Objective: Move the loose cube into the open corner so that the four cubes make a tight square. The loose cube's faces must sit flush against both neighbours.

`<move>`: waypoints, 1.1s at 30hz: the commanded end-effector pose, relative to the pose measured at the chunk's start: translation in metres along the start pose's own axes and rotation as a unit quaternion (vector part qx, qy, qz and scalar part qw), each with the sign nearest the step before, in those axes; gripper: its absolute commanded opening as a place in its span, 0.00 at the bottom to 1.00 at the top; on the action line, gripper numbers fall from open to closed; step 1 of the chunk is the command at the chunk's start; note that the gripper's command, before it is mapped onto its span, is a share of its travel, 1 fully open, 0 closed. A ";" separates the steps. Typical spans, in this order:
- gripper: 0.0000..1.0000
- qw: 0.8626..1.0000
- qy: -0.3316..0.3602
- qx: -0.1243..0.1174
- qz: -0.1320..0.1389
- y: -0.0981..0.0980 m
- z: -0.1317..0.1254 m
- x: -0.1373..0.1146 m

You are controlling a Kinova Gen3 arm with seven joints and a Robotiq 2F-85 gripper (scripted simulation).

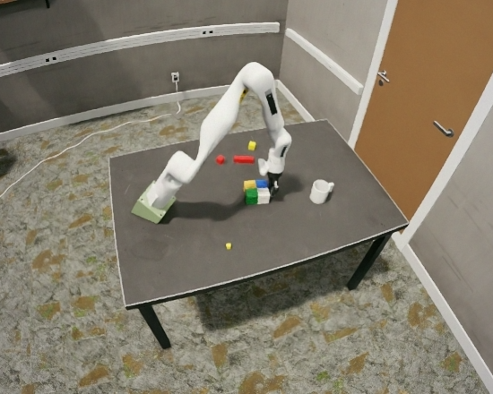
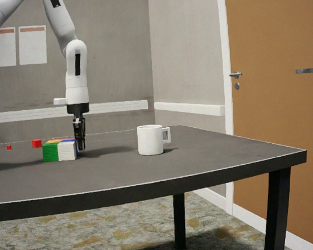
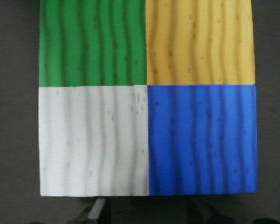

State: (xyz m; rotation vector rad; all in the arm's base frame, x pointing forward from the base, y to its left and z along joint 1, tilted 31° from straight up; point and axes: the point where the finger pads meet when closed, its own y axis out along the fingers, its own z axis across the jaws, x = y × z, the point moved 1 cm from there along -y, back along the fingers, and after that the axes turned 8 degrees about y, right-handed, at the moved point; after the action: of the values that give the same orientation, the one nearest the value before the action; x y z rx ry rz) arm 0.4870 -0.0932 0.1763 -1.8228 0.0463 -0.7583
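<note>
Four cubes sit together as a square on the dark table: green (image 1: 252,196), white (image 1: 263,195), yellow (image 1: 249,184) and blue (image 1: 262,183). In the wrist view the green (image 3: 93,42), yellow (image 3: 198,42), white (image 3: 93,142) and blue (image 3: 201,140) cubes meet with no visible gaps, and their outer edges line up. My gripper (image 1: 274,188) stands upright, low at the table, right beside the white and blue cubes. Its fingers are partly apart, with nothing between them. In the exterior view the gripper (image 2: 80,145) is at the right side of the white cube (image 2: 67,150).
A white mug (image 1: 321,191) stands to the right of the cubes. A red bar (image 1: 244,158), a red cube (image 1: 220,159) and a yellow cube (image 1: 252,145) lie behind them. A small yellow cube (image 1: 229,245) lies towards the front. The arm's base (image 1: 154,207) is at the left.
</note>
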 end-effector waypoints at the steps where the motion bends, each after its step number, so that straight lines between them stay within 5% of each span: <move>1: 0.55 1.000 0.000 0.000 0.000 0.000 0.000 0.000; 19: 0.55 1.000 0.000 0.000 0.000 -0.016 0.000 0.000; 33: 0.55 1.000 0.000 0.000 0.000 -0.054 0.000 0.000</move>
State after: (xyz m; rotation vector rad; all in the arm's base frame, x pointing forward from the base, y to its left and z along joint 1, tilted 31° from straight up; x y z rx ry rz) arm 0.4692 -0.0847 0.2133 -1.8351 0.0674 -0.7647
